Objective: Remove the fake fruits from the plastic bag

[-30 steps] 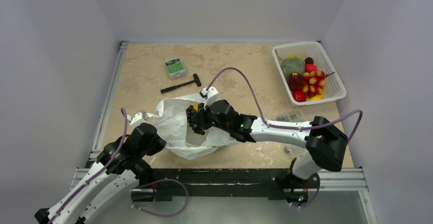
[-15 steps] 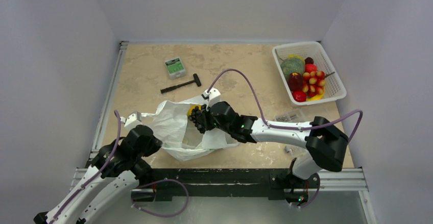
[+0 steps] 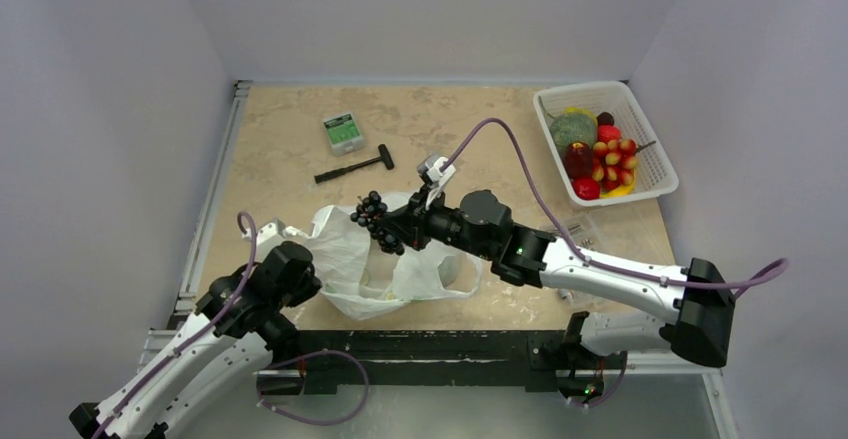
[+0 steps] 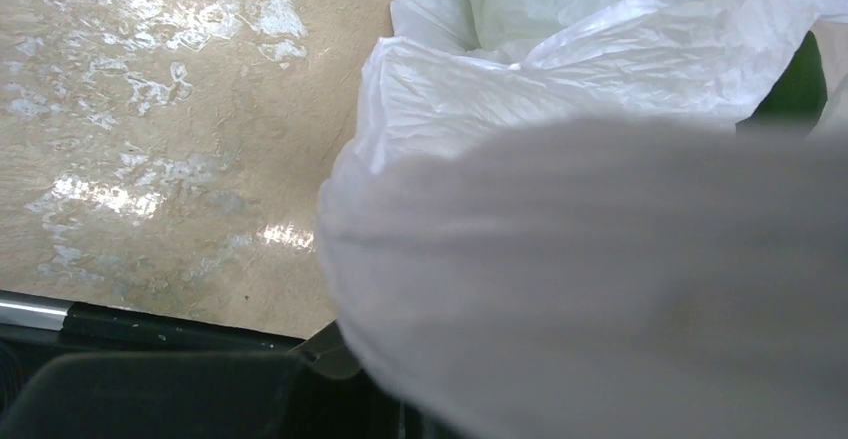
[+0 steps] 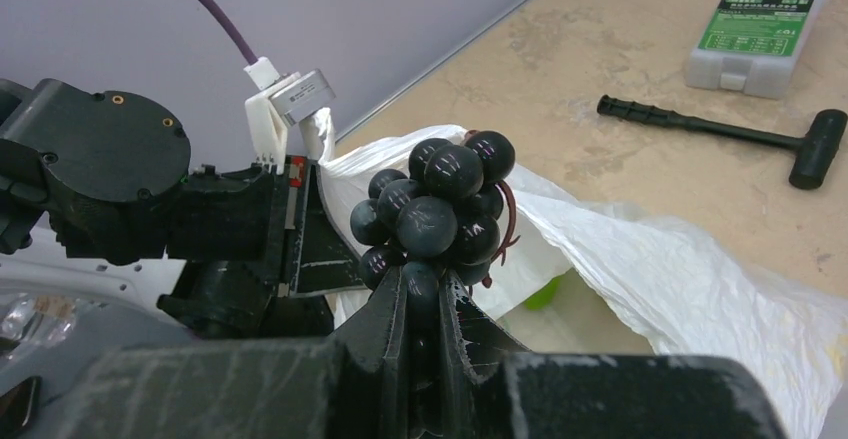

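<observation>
We note the right gripper [image 5: 424,304] clamped on the dark grape bunch [image 5: 440,204], just above the plastic bag [image 3: 350,259] lying mid-table. The left gripper [image 3: 272,241] is closed, pinching the bag's rim (fingers hidden under film). We'd carry the bunch sideways, clear of snagging plastic.

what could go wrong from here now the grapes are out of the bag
1. The right jaws pinch only the bottom of the black grape bunch, so it may slip or swing when carried.
2. The plastic bag lies right under the bunch; a fold might snag and drag along.
3. A green fruit is still inside; if the left jaws let go, the bag's mouth may collapse over it.
</observation>
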You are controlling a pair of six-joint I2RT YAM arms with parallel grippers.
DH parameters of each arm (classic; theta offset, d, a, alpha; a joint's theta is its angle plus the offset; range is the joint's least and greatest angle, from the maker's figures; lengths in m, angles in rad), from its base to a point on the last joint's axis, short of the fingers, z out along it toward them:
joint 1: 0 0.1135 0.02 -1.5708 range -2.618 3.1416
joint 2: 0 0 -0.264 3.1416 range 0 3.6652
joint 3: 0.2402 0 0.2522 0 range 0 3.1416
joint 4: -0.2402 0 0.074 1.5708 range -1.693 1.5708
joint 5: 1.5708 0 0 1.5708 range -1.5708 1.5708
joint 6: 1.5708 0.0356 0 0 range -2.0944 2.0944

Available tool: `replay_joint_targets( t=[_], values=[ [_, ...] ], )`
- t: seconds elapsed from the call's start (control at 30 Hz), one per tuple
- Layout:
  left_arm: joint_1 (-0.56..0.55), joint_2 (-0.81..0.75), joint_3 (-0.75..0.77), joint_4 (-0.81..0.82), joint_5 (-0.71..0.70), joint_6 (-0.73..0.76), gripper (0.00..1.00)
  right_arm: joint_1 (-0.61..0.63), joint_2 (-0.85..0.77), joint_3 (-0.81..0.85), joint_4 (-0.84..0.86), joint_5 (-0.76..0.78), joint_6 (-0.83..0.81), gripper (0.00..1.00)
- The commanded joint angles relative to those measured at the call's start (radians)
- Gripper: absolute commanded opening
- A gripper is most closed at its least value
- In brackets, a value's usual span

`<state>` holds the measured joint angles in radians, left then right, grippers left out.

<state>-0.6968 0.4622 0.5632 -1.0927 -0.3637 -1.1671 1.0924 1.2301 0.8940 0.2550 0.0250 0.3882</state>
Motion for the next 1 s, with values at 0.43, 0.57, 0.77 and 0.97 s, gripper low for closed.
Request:
replay_joint_targets(
  t=[0.43,0.57,0.77,0.97],
  values=[
    [-0.005,-0.008,-0.012,0.041,0.031,-0.005,0.00,-0.223,-0.028,0.315,-0.223,0.119,-0.066,0.00],
    [-0.005,0.014,0.003,0.049,0.040,0.012,0.00,-0.393,0.005,0.317,-0.216,0.141,-0.020,0.00],
    [-0.004,0.027,-0.001,0.068,0.072,0.021,0.00,-0.647,0.117,0.368,-0.224,0.280,0.075,0.00],
    [-0.005,0.027,0.005,0.086,0.099,0.051,0.00,-0.840,0.302,0.520,-0.252,0.393,0.078,0.00]
  ],
)
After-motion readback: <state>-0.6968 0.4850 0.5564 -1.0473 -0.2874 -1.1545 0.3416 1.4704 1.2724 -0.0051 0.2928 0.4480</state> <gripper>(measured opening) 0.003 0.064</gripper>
